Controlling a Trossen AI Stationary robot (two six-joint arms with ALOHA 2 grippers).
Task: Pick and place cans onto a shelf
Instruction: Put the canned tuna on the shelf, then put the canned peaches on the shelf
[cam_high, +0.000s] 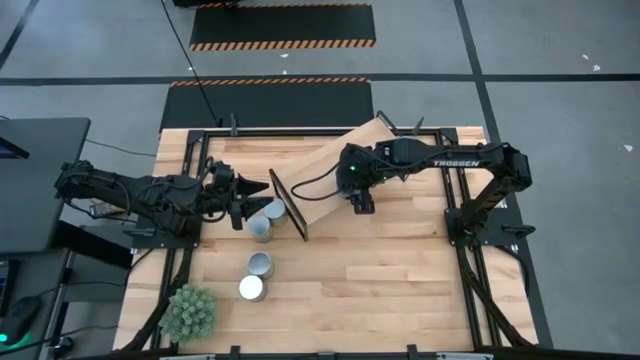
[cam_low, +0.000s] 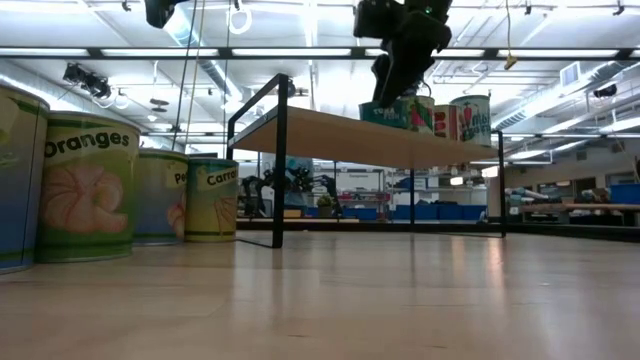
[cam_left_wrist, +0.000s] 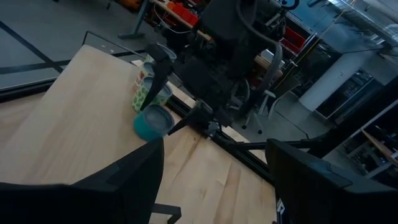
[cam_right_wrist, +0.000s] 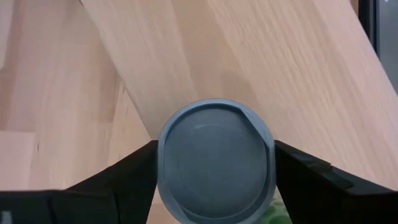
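The shelf (cam_high: 325, 170), a light-wood plank on black end frames, stands slantwise at mid-table. My right gripper (cam_high: 360, 203) is above it, opening around a grey-topped teal can (cam_right_wrist: 214, 162). Three more cans (cam_low: 445, 120) stand on the shelf beyond it. My left gripper (cam_high: 252, 200) is open and empty, level above the table left of the shelf's near end. Two cans (cam_high: 264, 222) stand just below it, and two more (cam_high: 255, 275) stand nearer the table's front. My right gripper has the can's side wall (cam_right_wrist: 163, 163) between its two fingers, one on each side, just under the top rim. The fingers come from above, pointing down. The can stays upright over the shelf's plank (cam_low: 350, 135); whether its bottom rests on the plank, I cannot tell.
A spiky green plant (cam_high: 190, 312) stands at the table's front left corner. The black table frame (cam_high: 455, 200) runs along the edges. A green-patterned can (cam_left_wrist: 149, 87) stands on the shelf close behind the teal one.
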